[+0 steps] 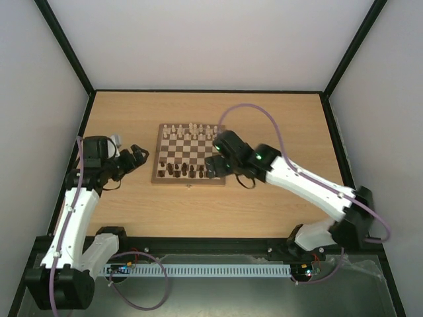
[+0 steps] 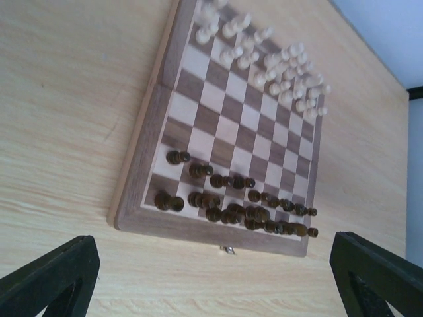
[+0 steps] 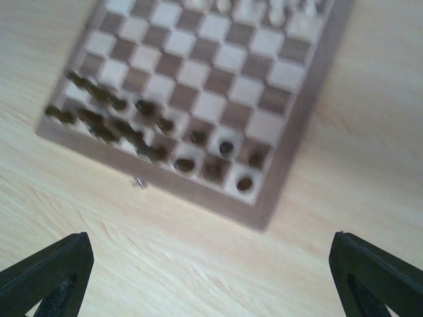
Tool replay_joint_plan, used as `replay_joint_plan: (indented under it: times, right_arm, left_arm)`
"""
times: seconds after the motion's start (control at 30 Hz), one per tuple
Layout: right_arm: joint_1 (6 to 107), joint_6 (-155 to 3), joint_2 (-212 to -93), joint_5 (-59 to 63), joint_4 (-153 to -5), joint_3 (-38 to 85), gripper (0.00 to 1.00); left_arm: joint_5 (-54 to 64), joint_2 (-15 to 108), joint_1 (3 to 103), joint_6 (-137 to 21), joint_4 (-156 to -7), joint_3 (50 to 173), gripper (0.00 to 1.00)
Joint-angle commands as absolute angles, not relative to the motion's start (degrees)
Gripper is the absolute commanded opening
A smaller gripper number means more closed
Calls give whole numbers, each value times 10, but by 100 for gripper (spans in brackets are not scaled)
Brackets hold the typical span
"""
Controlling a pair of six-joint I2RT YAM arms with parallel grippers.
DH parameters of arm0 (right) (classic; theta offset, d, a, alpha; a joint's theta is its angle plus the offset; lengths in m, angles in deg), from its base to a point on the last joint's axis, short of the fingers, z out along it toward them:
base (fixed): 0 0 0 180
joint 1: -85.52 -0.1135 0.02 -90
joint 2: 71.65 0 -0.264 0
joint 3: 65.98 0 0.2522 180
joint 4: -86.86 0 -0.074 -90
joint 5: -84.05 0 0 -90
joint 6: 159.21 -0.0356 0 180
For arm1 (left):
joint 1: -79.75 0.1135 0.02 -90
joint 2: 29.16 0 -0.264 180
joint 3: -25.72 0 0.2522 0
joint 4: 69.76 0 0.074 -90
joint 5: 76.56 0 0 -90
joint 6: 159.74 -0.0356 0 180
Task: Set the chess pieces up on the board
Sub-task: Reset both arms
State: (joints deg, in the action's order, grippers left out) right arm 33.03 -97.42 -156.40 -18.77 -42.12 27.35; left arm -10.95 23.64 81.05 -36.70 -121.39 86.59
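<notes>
Hovering above the tabletop (image 1: 198, 211) left of the chessboard (image 1: 188, 181), the left gripper (image 1: 138, 157) is spread wide and holds nothing. The dark brown chessmen (image 1: 182, 170) stand on the board's two near rows (bunched unevenly, going by the left wrist view), facing the cream chessmen (image 1: 192, 129) along the far side. The right gripper (image 3: 211, 247), likewise splayed and empty, hangs over the near right corner. The likely hazard is that a wide finger dropping among such crowded pieces would topple the neighbours.
</notes>
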Motion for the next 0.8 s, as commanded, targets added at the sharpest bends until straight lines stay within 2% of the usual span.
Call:
replay_joint_plan:
  times: [0.0, 0.13, 0.3, 0.5, 0.6, 0.77]
  right_arm:
    - [332, -1032, -1419, -205, -530, 63, 99]
    - [331, -1053, -1258, -225, -646, -118, 99]
    - [332, -1076, -1123, -253, -706, -252, 99]
    - [331, -1086, -1082, -247, -637, -261, 99]
    - [330, -1085, -1045, -205, -659, -280, 99]
    - [330, -1092, -1022, -207, -640, -267, 99]
  left_arm:
    - [-67, 168, 807, -386, -1183, 827, 99]
    - [-40, 85, 796, -378, -1166, 796, 99]
    - [-12, -6, 777, -358, -1172, 796, 99]
    - [-13, -24, 775, -355, -1199, 791, 99]
    - [-13, -33, 774, -357, -1206, 794, 99]
    - [-9, -23, 775, -368, -1226, 813, 99]
